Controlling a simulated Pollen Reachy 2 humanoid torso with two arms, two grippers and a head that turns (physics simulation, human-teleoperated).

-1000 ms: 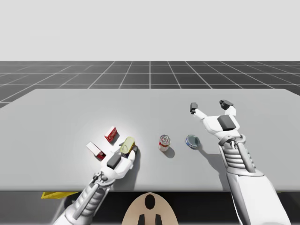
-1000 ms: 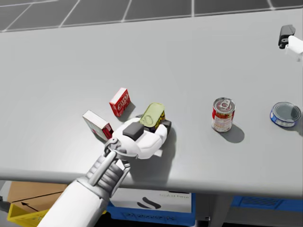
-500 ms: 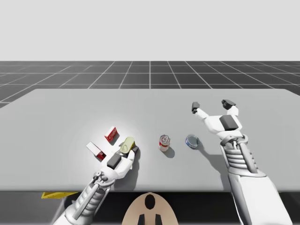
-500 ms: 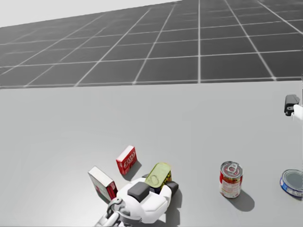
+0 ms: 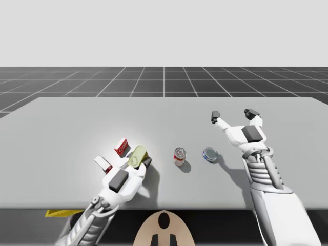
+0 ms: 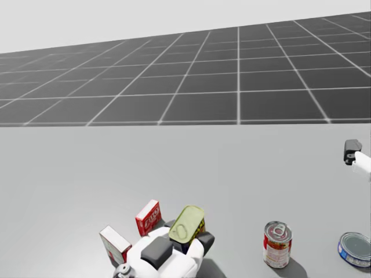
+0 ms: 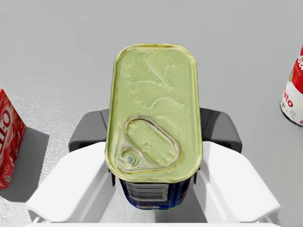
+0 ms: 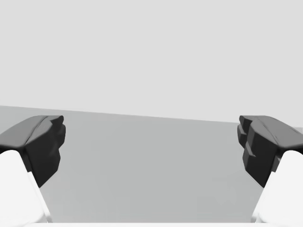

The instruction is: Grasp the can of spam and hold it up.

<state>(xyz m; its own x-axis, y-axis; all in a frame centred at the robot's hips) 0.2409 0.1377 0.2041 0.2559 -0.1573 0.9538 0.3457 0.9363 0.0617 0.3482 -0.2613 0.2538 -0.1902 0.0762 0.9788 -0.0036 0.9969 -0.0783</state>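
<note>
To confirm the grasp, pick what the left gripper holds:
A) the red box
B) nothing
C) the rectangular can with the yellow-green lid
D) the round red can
C: in the left wrist view the rectangular can sits in the left gripper, clamped from both sides.
</note>
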